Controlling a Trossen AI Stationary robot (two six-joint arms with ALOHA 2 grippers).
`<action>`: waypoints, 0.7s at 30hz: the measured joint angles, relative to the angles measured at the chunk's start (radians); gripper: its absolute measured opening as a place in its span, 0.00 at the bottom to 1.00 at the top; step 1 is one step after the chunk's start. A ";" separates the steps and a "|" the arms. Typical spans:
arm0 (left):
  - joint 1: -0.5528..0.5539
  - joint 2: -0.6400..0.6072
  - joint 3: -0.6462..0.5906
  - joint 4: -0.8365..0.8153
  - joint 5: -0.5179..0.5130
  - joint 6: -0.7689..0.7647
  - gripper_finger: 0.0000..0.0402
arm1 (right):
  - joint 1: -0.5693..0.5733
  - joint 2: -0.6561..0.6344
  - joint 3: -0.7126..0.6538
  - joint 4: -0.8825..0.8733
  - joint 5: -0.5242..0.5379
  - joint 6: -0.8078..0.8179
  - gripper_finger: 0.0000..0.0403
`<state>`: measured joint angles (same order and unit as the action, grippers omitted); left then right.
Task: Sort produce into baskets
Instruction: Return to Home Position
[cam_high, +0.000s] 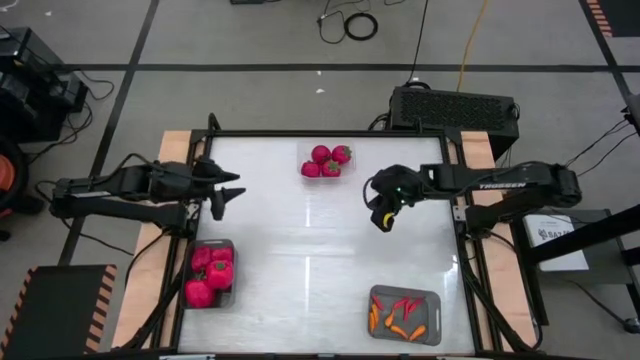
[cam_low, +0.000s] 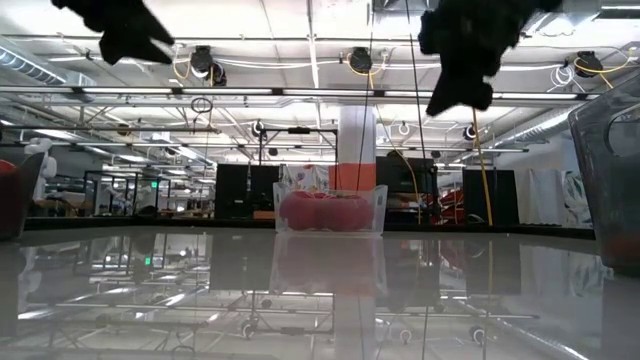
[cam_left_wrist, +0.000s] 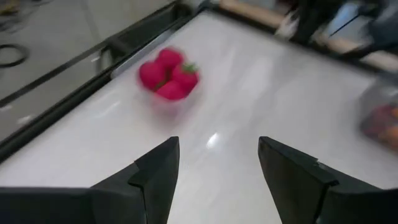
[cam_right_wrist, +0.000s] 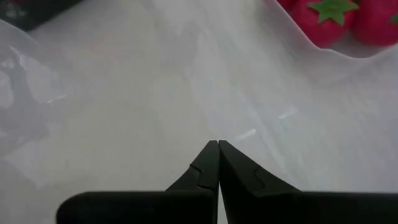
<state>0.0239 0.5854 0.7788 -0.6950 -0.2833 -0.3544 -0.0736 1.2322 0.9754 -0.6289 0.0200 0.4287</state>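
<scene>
Three bins (cam_high: 212, 242) hold the produce (cam_high: 210, 272); sorting looks done. Left gripper (cam_high: 238, 186) is open, right gripper (cam_high: 383, 220) closed, empty; both need retracting home.

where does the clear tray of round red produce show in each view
High view: clear tray at the table's top-centre edge.
Low view: dead centre, far across the table.
Left wrist view: ahead of the open left gripper.
Right wrist view: just beyond the shut right gripper, cut off.
Shared landmark: the glossy white table under it.

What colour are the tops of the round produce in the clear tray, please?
Green tops; clearest in the right wrist view.
</scene>
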 joint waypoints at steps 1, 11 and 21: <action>0.000 0.000 0.000 -0.034 -0.019 0.003 0.56 | -0.002 -0.005 -0.040 0.051 0.000 -0.011 0.00; 0.000 0.032 0.000 0.055 -0.114 0.033 0.56 | -0.018 0.084 -0.188 0.683 0.144 -0.029 0.00; 0.000 -0.153 0.000 0.107 -0.047 0.180 0.56 | -0.017 0.112 -0.188 0.894 0.076 -0.132 0.00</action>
<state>0.0238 0.4320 0.7788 -0.5881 -0.3302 -0.1742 -0.0905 1.3441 0.7872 0.2653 0.0956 0.2970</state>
